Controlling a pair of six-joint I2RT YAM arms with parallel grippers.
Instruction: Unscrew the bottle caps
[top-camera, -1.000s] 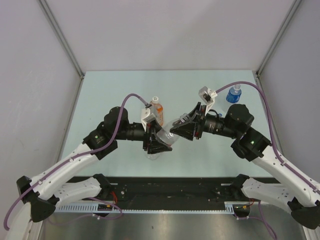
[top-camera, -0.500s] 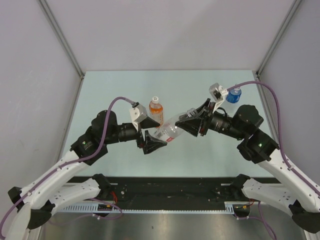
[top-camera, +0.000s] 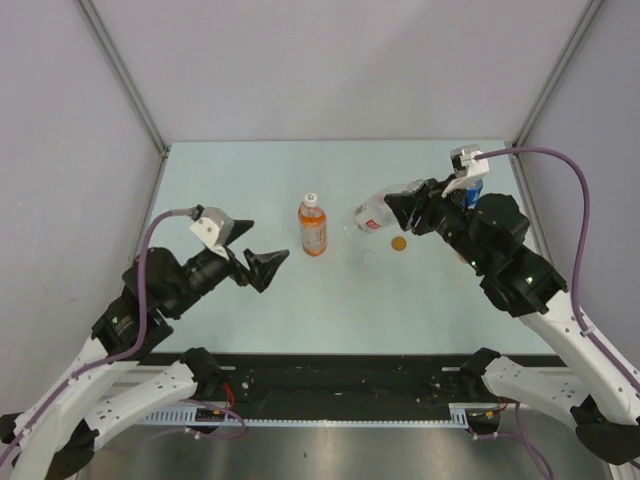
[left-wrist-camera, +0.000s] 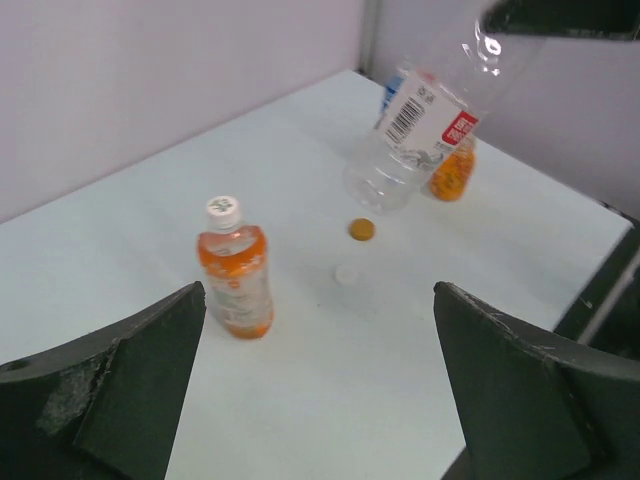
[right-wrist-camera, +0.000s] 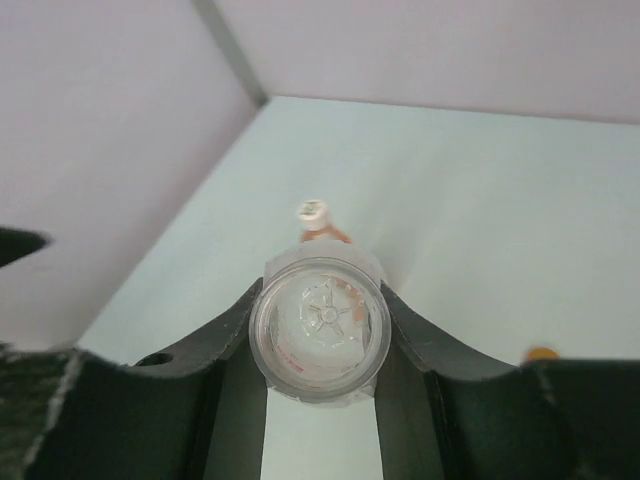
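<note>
My right gripper is shut on a clear bottle with a red-and-white label, held tilted above the back right of the table. In the right wrist view the bottle's neck sits clamped between the fingers. A loose white cap and an orange cap lie on the table below it. An orange-drink bottle stands upright mid-table with its white cap on. My left gripper hangs open and empty left of that bottle.
A blue-labelled bottle stands at the back right, partly behind the right arm. Another orange bottle shows behind the held clear one. Grey walls close in the table on three sides.
The left gripper opened, let go at the clear bottle's base and drew back to the left. The right arm carried the clear bottle up toward the back right.
</note>
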